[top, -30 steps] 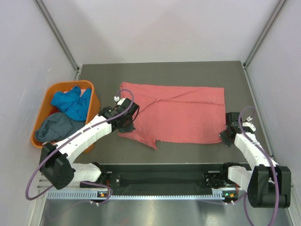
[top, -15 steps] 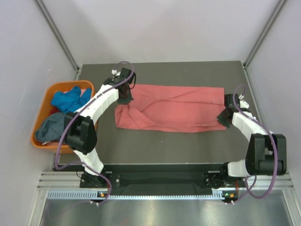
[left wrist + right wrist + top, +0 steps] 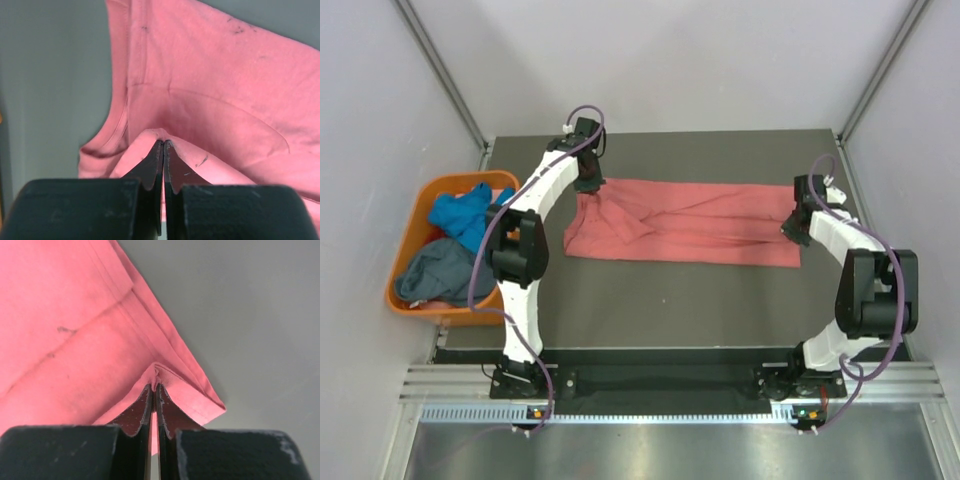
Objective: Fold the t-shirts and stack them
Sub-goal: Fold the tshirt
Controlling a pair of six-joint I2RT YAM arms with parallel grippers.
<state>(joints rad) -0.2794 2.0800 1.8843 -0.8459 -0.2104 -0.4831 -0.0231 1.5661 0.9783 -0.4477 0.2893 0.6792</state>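
Nearest the arm bases, the table [image 3: 670, 310] is bare dark surface. Off its left side sits an orange tub [image 3: 397, 296] holding a grey shirt [image 3: 435, 270] and, behind it, a blue shirt [image 3: 470, 218], both crumpled and unfolded.

Further in, the pink shirt [image 3: 690, 235] lies across the table as a long, doubled band with wrinkles and a bunched sleeve at its left end.

The left gripper [image 3: 163, 142] is clamped tight on a small ridge of pink cloth at the band's far left corner. The right gripper [image 3: 155, 386] is pinched just as tightly on a hemmed corner at the far right end.

Each hold is only a thin nip of fabric. A sideways pull could slip a layer free, most likely on the right, where several hems stack at the very edge. Uneven release could leave the left bunch trapped inside the fold.

The shirt stretches between the two grippers and spreads toward the near side. Beyond them lies more of the shirt, then a bare strip of table runs to the back wall.
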